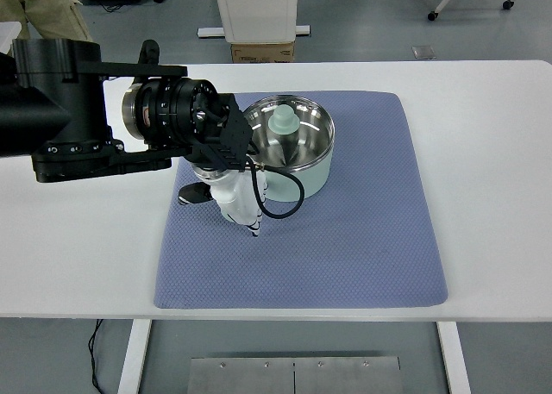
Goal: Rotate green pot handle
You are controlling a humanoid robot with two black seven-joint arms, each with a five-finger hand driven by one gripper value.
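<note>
No readable writing anywhere from my seat: nothing on the pot, the mat or the arm that I can make out.

I see the green pot (297, 148) sitting on the blue mat (362, 239), up in the mat's far-left part, standing upright with its mouth covered by a lid. The lid is shiny steel, the outer wall pale green. A pale green knobbed piece (282, 121) sits on the lid, near its middle. The pot's handle I can't pick out; the arm covers the left side of the pot, so I can't say which way it points.

My left hand (231, 196) comes in from the left on the big black arm and hangs just at the pot's near-left side, white fingers (251, 222) pointing down toward the mat and the near edge. They look loosely extended, close together, gripping nothing that I can see. A black cable (285, 200) loops from the wrist across the pot's front wall.

The mat lies on the white tabletop (492, 153). A cardboard box (261, 52) sits on the floor beyond the far edge.
</note>
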